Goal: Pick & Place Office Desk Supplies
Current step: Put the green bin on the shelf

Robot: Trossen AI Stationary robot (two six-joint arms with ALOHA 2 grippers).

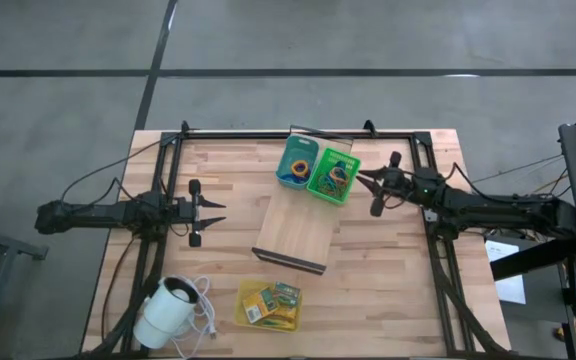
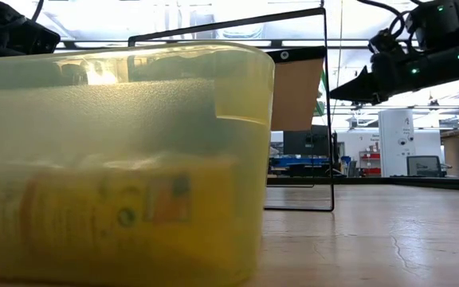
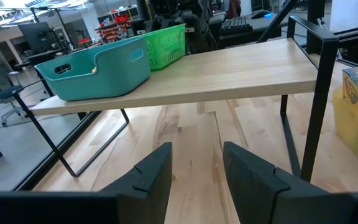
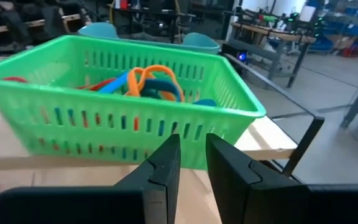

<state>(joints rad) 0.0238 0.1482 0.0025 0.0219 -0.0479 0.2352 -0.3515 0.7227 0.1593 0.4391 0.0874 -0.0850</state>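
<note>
Currently neither gripper holds anything. The right gripper point(image 1: 372, 195), fingers slightly parted, hovers beside the green basket point(image 1: 333, 175) of rubber bands point(image 4: 148, 84) on the board's far end; the left gripper point(image 1: 213, 212), fingers apart, waits near the table's left edge. Seemingly between picks, the next move is reaching for the green basket.

Yellow bin's point(image 2: 118, 159) contents blurred

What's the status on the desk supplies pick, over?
Left gripper open, empty. Right gripper narrowly parted, empty, beside green basket holding bands. Nothing blocking.
</note>
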